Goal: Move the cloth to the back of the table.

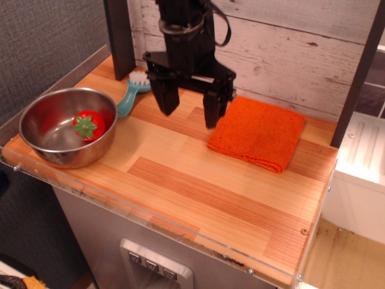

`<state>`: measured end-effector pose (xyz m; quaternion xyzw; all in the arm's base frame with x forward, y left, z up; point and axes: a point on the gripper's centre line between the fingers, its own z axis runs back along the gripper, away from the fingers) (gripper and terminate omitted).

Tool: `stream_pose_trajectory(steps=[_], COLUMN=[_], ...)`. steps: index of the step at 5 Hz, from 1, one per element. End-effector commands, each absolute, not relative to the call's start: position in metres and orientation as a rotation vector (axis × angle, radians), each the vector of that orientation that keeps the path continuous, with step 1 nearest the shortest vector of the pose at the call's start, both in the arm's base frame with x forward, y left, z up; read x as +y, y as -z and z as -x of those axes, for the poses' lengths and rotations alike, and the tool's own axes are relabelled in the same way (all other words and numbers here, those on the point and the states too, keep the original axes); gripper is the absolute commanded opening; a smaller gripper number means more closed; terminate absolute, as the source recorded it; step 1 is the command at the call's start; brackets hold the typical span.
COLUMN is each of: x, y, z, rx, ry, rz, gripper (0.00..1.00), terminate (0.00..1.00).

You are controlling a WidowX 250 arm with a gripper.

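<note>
Counter of light wood planks with darker strips, clear acrylic rim, grey base below. Whitewashed board wall behind, grey textured panel at left, dark upright posts at both back corners. No readable writing anywhere. Orange cloth flat at back right, near the wall. Black gripper above bare wood just left of it, jaws apart, empty. Steel bowl with red toy front left; blue brush behind.

light: even, bright | glare: bowl rim | blur: slight, perhaps motion (gripper) | shadows: soft
</note>
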<state>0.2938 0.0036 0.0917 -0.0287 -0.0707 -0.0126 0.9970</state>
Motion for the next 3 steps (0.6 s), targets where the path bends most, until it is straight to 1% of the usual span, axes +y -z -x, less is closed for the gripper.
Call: stream_pose_trajectory(steps=[1,2,3], x=[0.0184,0.0184,0.0184], y=[-0.1091,-0.1091,-0.1091], z=[-0.2812,-0.2812,-0.2812], rx=[-0.173,-0.173,-0.173], ry=[0.082,0.082,0.082], rz=[0.079,0.079,0.079], gripper=[1.0,1.0,1.0], terminate=[0.0,0.0,1.0])
